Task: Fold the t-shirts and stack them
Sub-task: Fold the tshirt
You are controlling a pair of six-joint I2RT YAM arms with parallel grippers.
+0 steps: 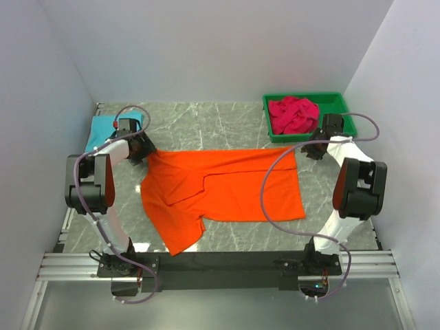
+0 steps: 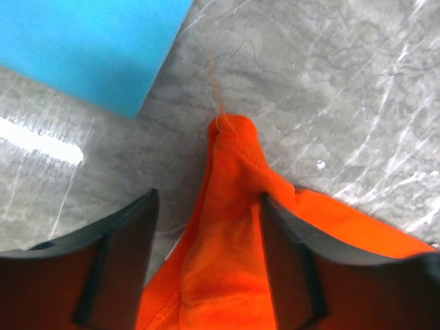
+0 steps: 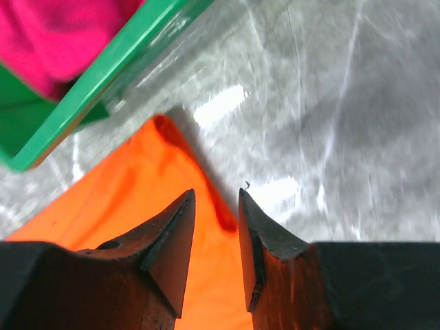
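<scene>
The orange t-shirt [image 1: 234, 185] lies spread across the middle of the table, its near-left part folded over. My left gripper [image 1: 142, 148] is at its far-left corner. In the left wrist view [image 2: 208, 196] the jaws stand wide apart, with a bunched ridge of orange cloth [image 2: 234, 172] between them. My right gripper [image 1: 311, 148] is at the far-right corner. Its jaws [image 3: 216, 192] stand a little apart, above the table just beside the orange edge [image 3: 130, 192]. The turquoise t-shirt [image 1: 103, 127] lies folded at the far left [image 2: 89, 48]. The crimson t-shirt [image 1: 292, 115] is crumpled in the bin [image 3: 55, 34].
A green plastic bin [image 1: 302, 98] stands at the far right, close beside my right gripper [image 3: 124, 58]. The table is grey marble [image 1: 206, 124], with white walls on three sides. A metal rail [image 1: 220, 265] with the arm bases runs along the near edge.
</scene>
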